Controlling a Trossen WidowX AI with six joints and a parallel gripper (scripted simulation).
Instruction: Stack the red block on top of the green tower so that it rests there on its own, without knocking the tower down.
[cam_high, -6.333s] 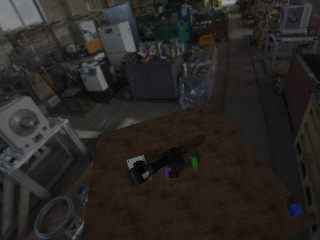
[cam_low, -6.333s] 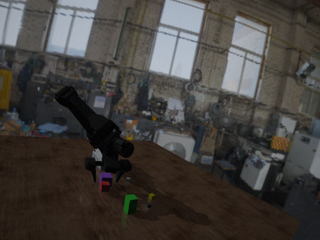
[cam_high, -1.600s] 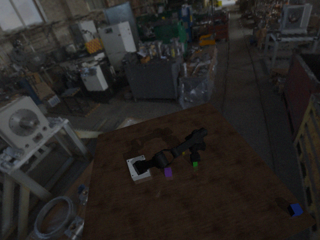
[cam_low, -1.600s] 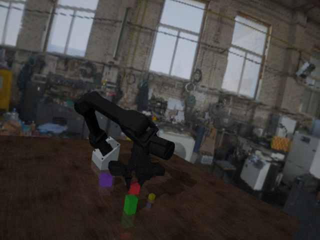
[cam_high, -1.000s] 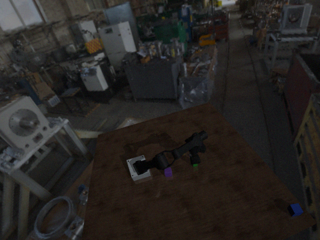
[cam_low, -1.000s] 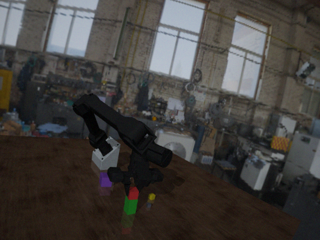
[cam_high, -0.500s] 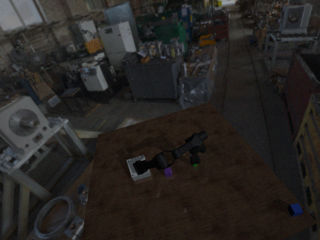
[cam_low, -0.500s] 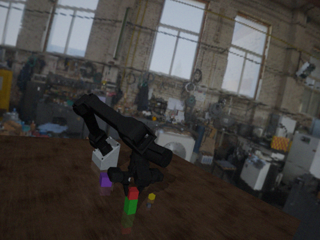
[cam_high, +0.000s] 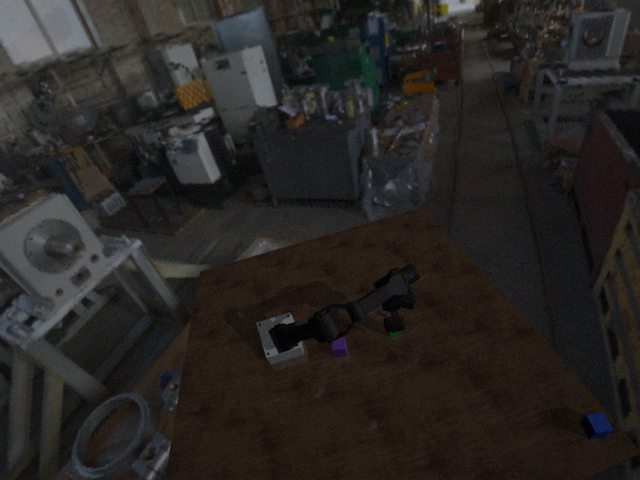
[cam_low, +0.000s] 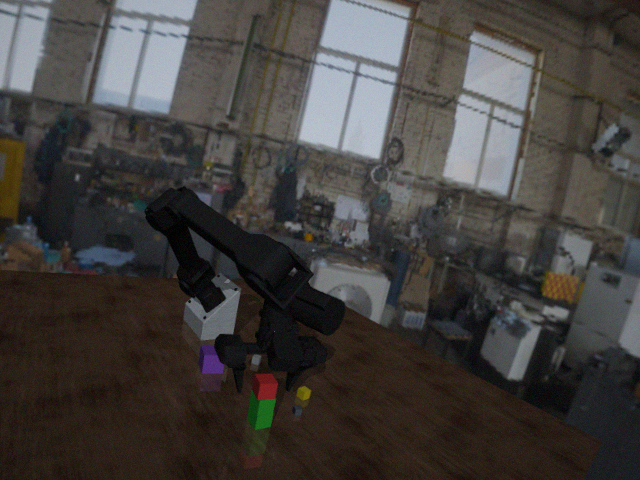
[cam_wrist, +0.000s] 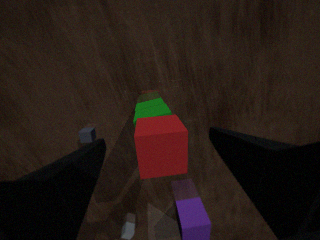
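A purple block (cam_low: 210, 359) and a small yellow block (cam_low: 303, 393) sit near the green tower (cam_low: 261, 411) on the brown table (cam_low: 103, 413), the red block (cam_low: 265, 386) sits on top, and the gripper (cam_low: 264, 381) fingers are wide apart, holding nothing

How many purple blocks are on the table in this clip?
1. The purple block sits on the table between the white arm base and the green tower, beside the open tool. Others could be hidden behind the arm, though none shows in any view.
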